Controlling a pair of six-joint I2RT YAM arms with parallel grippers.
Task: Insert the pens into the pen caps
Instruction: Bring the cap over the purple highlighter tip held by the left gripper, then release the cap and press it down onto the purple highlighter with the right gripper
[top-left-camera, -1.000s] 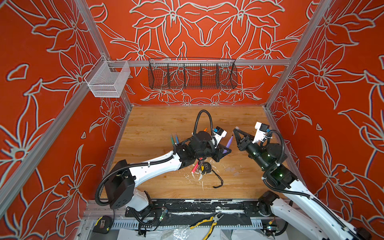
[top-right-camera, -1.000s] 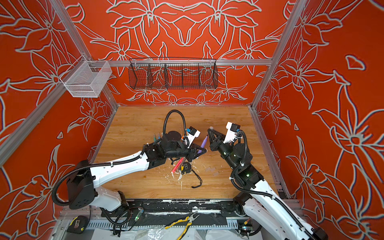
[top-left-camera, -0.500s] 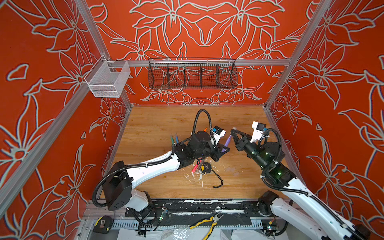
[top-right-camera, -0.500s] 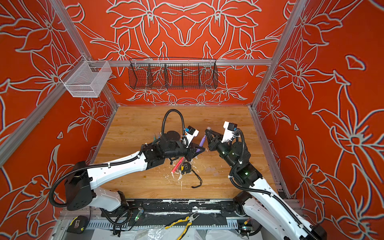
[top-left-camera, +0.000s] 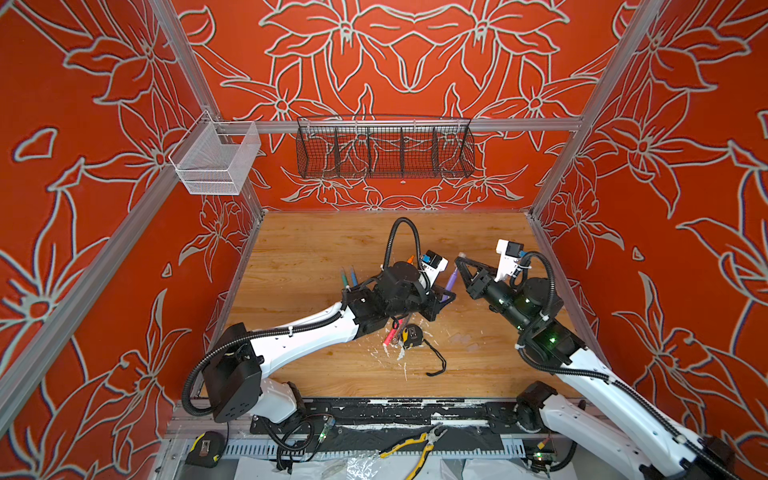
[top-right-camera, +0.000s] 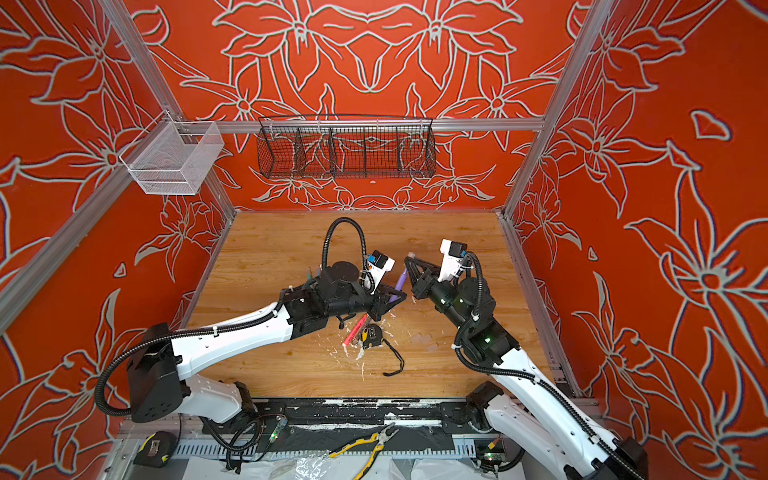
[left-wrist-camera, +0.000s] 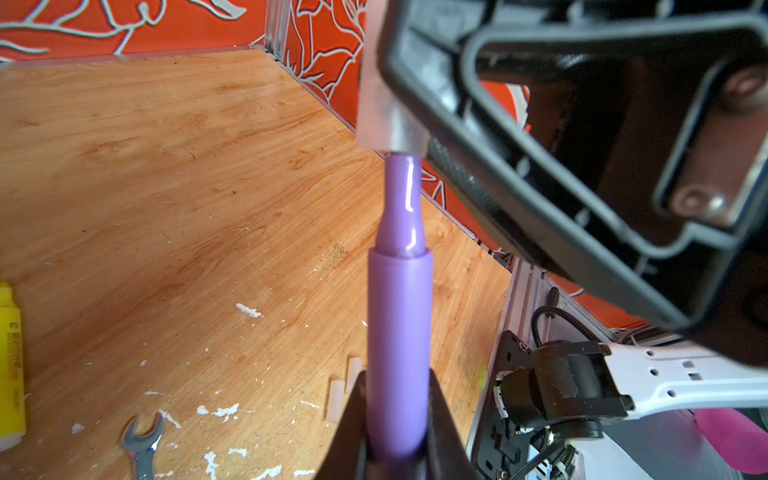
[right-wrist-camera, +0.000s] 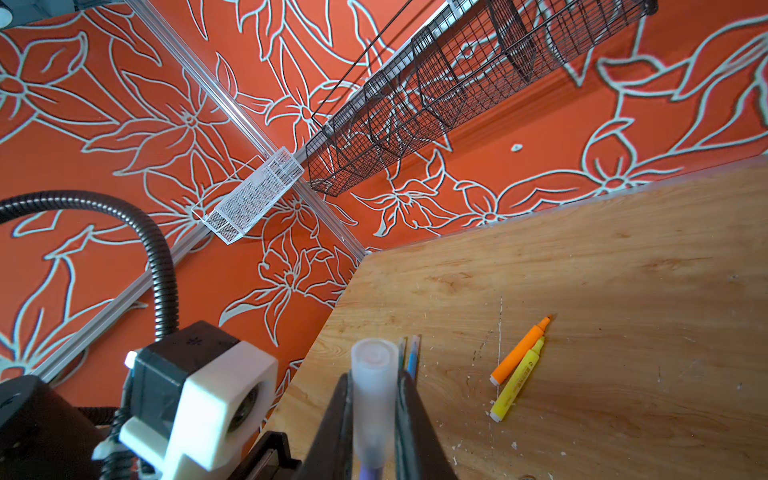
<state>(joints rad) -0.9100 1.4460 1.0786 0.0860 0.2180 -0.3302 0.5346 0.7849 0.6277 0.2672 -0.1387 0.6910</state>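
My left gripper (left-wrist-camera: 397, 407) clamps the purple pen (top-left-camera: 452, 281), pointing one o'clock in a top view; my right gripper (right-wrist-camera: 374, 388) pinches the clear cap (right-wrist-camera: 373, 361) at its tip.

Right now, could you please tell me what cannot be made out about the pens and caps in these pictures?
Tip of the purple pen: left wrist view, inside the frosted pen cap; too small in both top views.
The pink pen: both top views, far end under the left arm.
The yellow pen: left wrist view, cut off by the edge.
The green pen, blue pen: right wrist view, behind the pen cap and right gripper.
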